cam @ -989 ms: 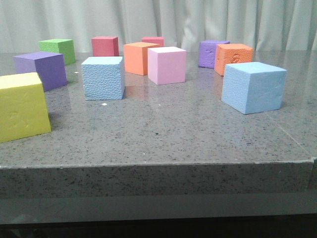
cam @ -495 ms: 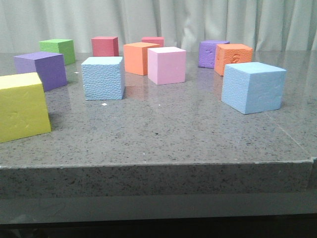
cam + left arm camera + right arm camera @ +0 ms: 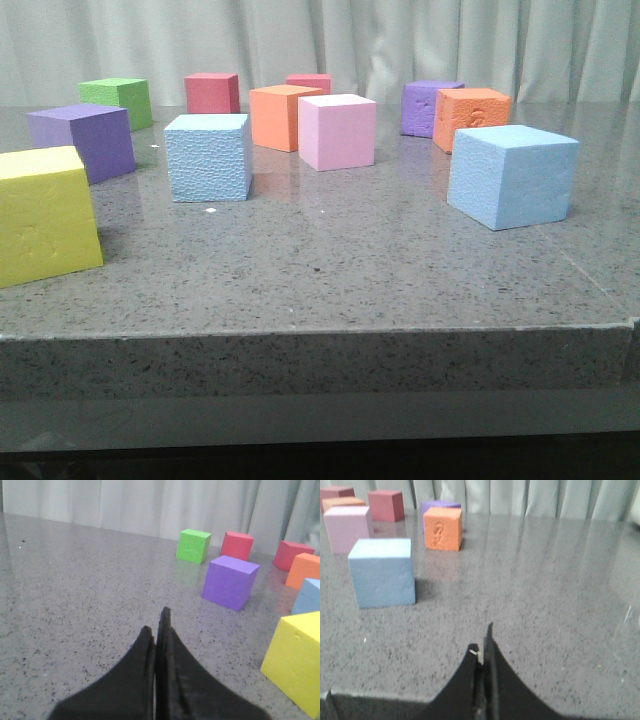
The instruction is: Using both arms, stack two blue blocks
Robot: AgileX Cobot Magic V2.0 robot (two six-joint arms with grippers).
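Left gripper [image 3: 156, 625] and right gripper [image 3: 482, 647]: fingers together, empty. Pebbled blue block [image 3: 208, 157] and smooth blue block [image 3: 512, 176] stand well apart on tabletop [image 3: 330, 270].

Evenly and softly lit from above, fairly bright. Faint mirrored colour under the cubes on the glossy tabletop [image 3: 330, 260]; short soft shadow toward 3 o'clock of the smooth blue block [image 3: 382, 571]. Front view sharp. Both wrist views hazy, nearest black fingers blurred, far cubes soft, 3 o'clock edge washed pale.
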